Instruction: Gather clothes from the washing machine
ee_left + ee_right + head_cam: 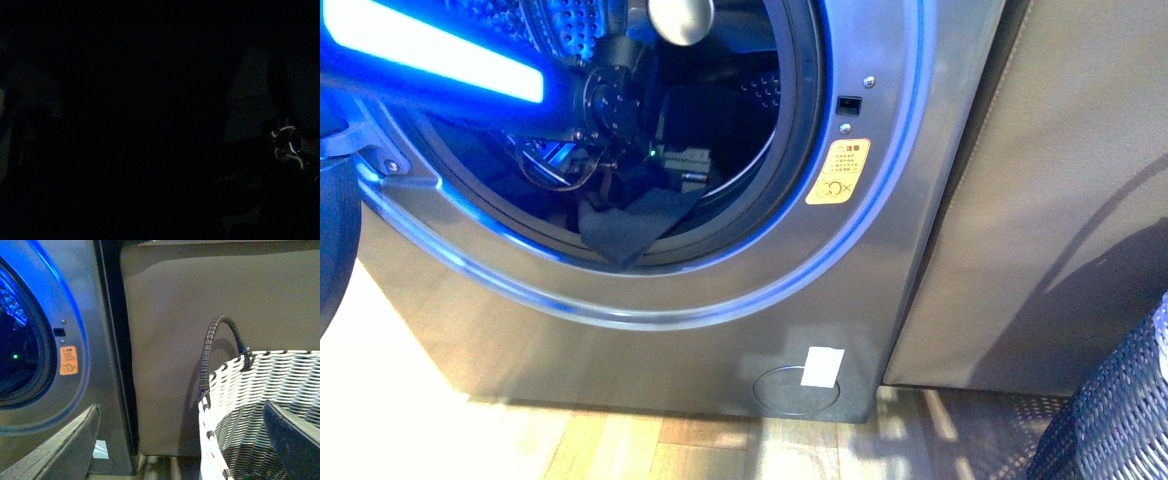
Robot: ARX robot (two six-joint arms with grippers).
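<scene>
The washing machine (650, 330) is grey metal with a blue-lit round opening, and its perforated drum (570, 35) shows inside. My left arm reaches into the opening. My left gripper (603, 178) is shut on the clothes (638, 226), a dark navy piece that hangs down over the lower door rim. The left wrist view is dark. In the right wrist view my right gripper (180, 450) is open with nothing between its fingers (60, 450). It hangs between the washing machine (75, 300) and the basket.
A woven basket (260, 390) with a dark handle stands right of the machine, its edge (1120, 410) at the front view's lower right. A brown panel (1060, 200) stands beside the machine. A dark curved shape (335, 230) is at the far left. The floor (670, 445) is wooden.
</scene>
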